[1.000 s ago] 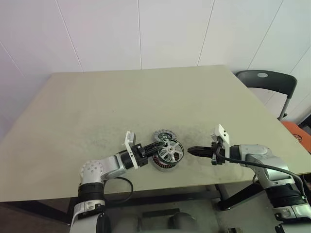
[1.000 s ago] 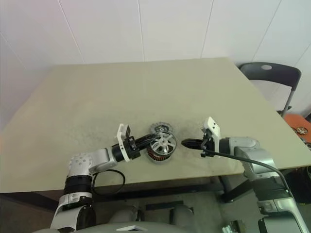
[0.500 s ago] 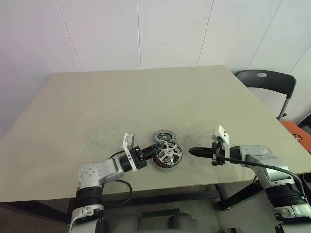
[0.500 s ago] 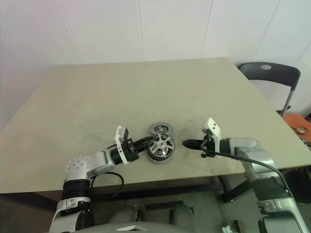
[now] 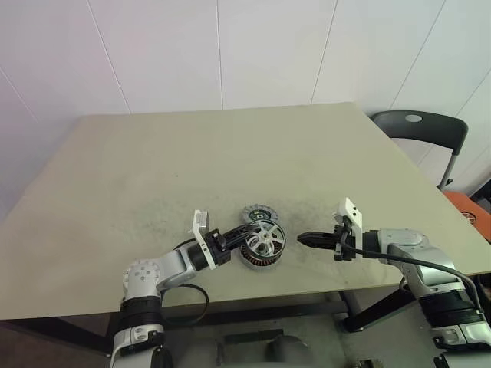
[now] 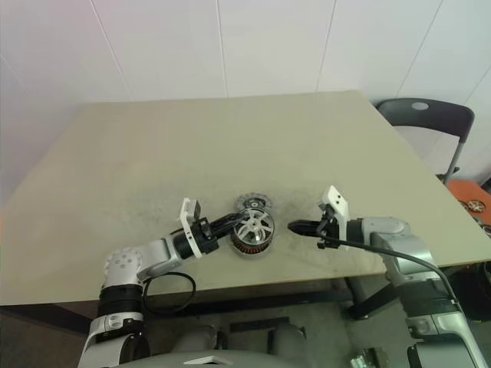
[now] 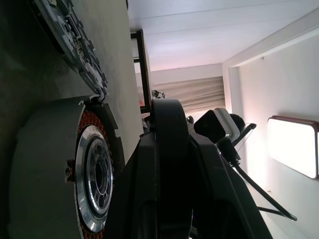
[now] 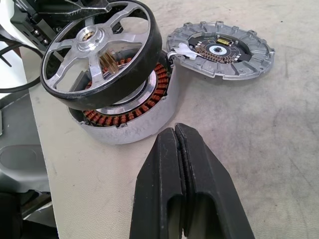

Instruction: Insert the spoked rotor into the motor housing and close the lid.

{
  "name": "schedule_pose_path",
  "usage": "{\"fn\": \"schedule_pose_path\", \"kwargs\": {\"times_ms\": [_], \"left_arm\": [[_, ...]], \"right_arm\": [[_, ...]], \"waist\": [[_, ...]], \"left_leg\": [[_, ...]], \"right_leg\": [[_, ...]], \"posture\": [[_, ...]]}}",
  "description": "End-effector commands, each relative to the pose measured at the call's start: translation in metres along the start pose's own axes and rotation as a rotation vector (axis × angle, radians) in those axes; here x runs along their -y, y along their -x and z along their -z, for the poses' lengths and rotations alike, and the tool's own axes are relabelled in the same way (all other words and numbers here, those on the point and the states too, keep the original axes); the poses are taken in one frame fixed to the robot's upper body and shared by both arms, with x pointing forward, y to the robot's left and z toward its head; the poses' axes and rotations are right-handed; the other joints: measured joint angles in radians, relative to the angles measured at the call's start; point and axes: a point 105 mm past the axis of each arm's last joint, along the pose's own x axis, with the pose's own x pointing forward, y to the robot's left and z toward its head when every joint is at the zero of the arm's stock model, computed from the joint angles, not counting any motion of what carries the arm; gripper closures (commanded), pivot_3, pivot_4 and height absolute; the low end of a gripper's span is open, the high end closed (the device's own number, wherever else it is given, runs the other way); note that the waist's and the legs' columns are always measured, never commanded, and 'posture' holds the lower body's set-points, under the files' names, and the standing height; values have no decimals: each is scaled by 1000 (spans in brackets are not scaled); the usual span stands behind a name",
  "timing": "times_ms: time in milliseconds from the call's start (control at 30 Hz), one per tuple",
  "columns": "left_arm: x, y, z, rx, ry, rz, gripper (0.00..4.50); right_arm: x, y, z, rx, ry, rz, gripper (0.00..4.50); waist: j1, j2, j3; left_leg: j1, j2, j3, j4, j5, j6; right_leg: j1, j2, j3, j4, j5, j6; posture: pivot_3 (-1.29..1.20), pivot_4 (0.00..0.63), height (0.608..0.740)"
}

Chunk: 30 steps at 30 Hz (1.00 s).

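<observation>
One spoked rotor (image 8: 102, 47), one motor housing (image 8: 134, 117) and one lid (image 8: 222, 50) are counted on one table (image 5: 230, 153); one chair (image 5: 418, 130) and two grippers are seen.

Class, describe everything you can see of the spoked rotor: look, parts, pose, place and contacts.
The spoked rotor is a shiny silver wheel with broad spokes, a small central hub and a black outer band. It is held tilted, just above the motor housing with its copper windings showing below. The left end effector grips its rim.
</observation>
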Motion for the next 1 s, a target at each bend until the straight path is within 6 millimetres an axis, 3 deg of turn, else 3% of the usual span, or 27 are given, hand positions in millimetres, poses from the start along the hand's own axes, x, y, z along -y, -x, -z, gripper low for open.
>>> {"fn": "schedule_pose_path", "kwargs": {"times_ms": [33, 567, 900, 1000], "left_arm": [[-12, 15, -4, 39, 8, -63, 4052], [-12, 17, -3, 35, -11, -82, 4052], [-14, 15, -10, 35, -95, -146, 875], [-9, 14, -21, 21, -217, -180, 16]], "right_arm": [[2, 1, -10, 31, 33, 7, 4500], [2, -1, -10, 37, 31, 11, 4500], [3, -3, -9, 41, 29, 16, 4500], [3, -4, -9, 42, 27, 16, 4500]], "waist": [[-1, 0, 0], [0, 0, 0], [8, 0, 0], [8, 0, 0]], "left_leg": [[0, 0, 0, 0, 0, 0], [0, 0, 0, 0, 0, 0], [0, 0, 0, 1, 0, 0], [0, -1, 0, 2, 0, 0]], "right_leg": [[0, 0, 0, 0, 0, 0], [0, 0, 0, 0, 0, 0], [1, 0, 0, 0, 0, 0], [2, -1, 0, -1, 0, 0]], "posture": [[0, 0, 740], [0, 0, 740], [0, 0, 740], [0, 0, 740]]}}
